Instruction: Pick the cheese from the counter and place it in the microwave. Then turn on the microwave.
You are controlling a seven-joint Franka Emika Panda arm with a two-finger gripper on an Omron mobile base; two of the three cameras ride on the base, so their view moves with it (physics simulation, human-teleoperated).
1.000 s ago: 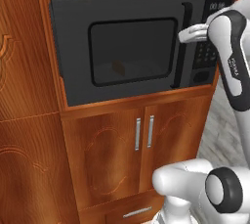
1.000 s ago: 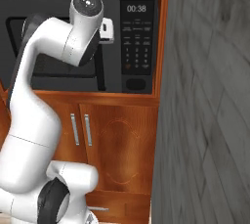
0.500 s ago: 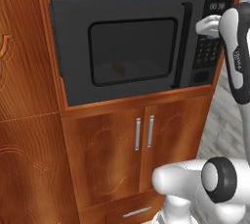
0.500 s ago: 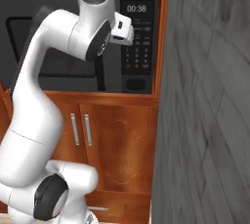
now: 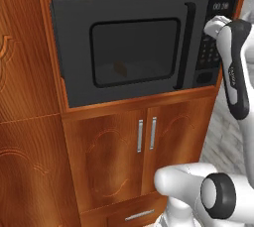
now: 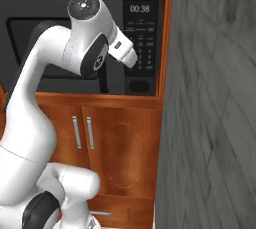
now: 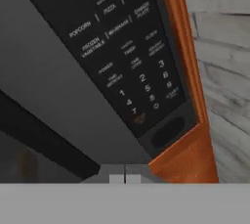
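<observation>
One cheese (image 5: pixel 119 68) chunk behind microwave (image 5: pixel 79 47) window.

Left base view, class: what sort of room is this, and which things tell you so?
Most likely a kitchen: a built-in black microwave with a button panel, set in brown wooden cabinets with silver bar handles.

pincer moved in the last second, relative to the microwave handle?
Yes. The pincer has crossed from over the microwave door's handle rightward and up, onto the button panel, below the display.
</observation>
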